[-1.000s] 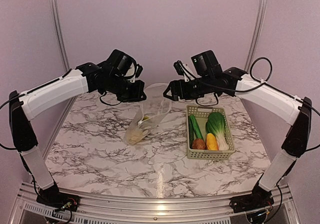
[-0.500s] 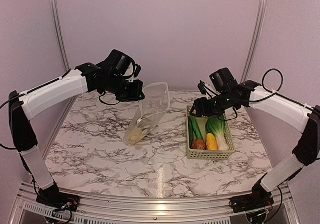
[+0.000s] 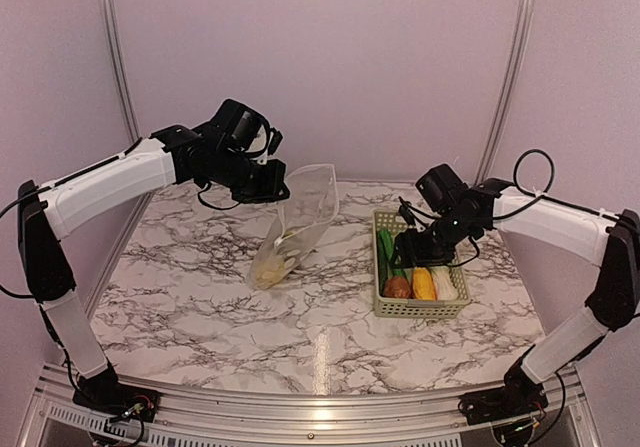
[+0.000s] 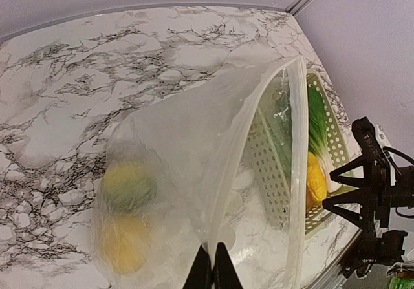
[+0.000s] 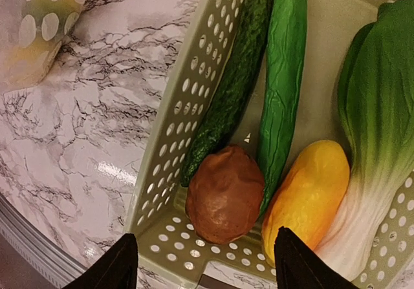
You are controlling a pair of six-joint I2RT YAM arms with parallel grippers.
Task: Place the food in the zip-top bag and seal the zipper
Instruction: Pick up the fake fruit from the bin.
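My left gripper (image 3: 276, 189) is shut on one lip of the zip-top bag (image 3: 302, 217) and holds its mouth up while the bottom rests on the marble. In the left wrist view the left gripper (image 4: 212, 267) pinches the lip of the bag (image 4: 187, 140); the zipper (image 4: 296, 140) runs along the far lip, and the mouth gapes. Yellow and green food (image 4: 123, 237) lies inside. My right gripper (image 3: 405, 251) hangs open low over the basket. Between the open jaws of the right gripper (image 5: 207, 263) lies a brown round item (image 5: 225, 193), beside two cucumbers (image 5: 283, 75), a yellow piece (image 5: 305, 195) and bok choy (image 5: 375, 108).
The pale green slotted basket (image 3: 420, 310) stands on the right of the marble table (image 3: 200, 297), a little right of the bag. Its perforated wall (image 5: 187, 108) stands between the brown item and the table. A purple wall closes off the back.
My right arm has left the bag's mouth and swung right and down over the basket, jaws narrowing slightly. The left arm and the bag have stayed put.
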